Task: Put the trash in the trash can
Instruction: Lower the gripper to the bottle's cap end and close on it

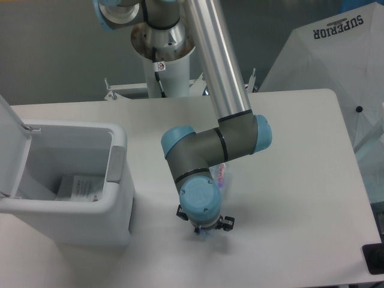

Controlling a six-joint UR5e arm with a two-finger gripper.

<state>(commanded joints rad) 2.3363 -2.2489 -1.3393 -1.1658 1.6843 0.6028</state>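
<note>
The crushed clear bottle (224,176) lies on the white table, its red-purple label showing just right of the arm's wrist. Its lower end shows just past the wrist. My gripper (204,231) points straight down over that end of the bottle, close to the tabletop. The black fingers show on both sides of the blue wrist cap, around the bottle's end. The white trash can (117,165) stands at the left with its lid flipped up. A flat white sheet (81,187) lies on its floor.
The arm's forearm (219,66) slants down from its base (162,42) at the table's back edge. An open white umbrella (336,54) stands beyond the right edge. A dark object (375,259) sits at the front right corner.
</note>
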